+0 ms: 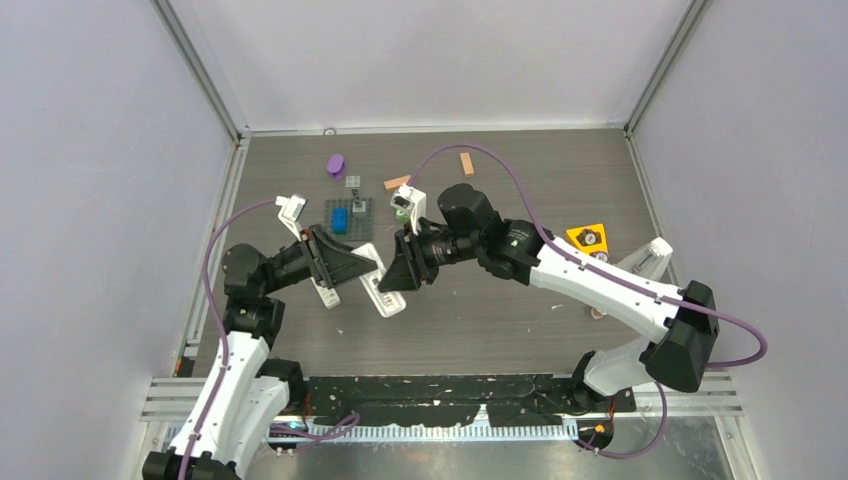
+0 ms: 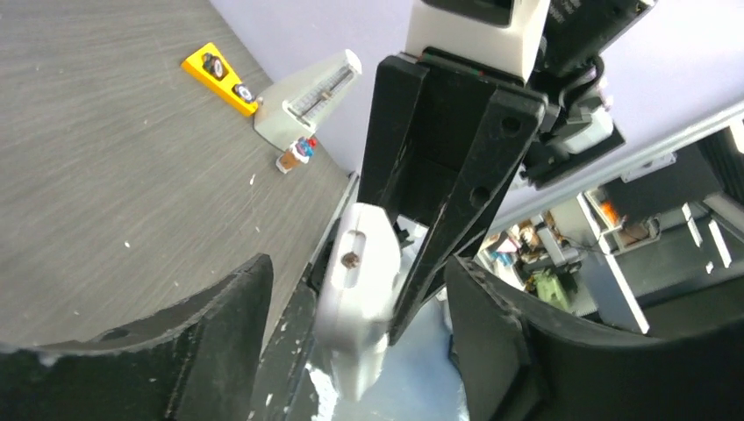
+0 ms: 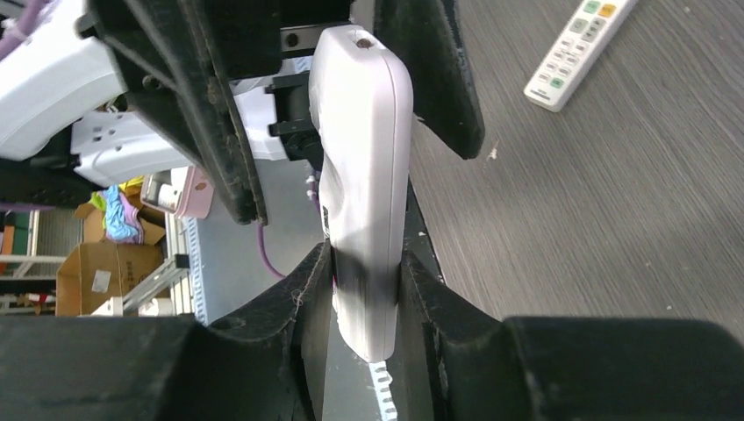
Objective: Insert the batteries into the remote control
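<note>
A white remote control [image 3: 365, 175] is held off the table, edge-on, between my two grippers. My right gripper [image 3: 364, 259] is shut on its near end. My left gripper [image 2: 358, 272] is open, with its fingers [image 2: 219, 333] spread wide on either side of the remote's [image 2: 355, 298] other end and not touching it. In the top view the held remote [image 1: 385, 292] hangs between the left gripper [image 1: 368, 265] and the right gripper [image 1: 392, 278]. A second white remote [image 3: 579, 48] lies button-side up on the table, also in the top view [image 1: 324, 290]. I cannot pick out the batteries.
A grey tray [image 1: 362, 215] with a blue piece stands behind the grippers. A purple object [image 1: 335, 165] and two orange-tan blocks [image 1: 467, 163] lie at the back. A yellow triangular piece [image 1: 587, 238] and a white wedge-shaped device [image 1: 645, 258] sit at the right.
</note>
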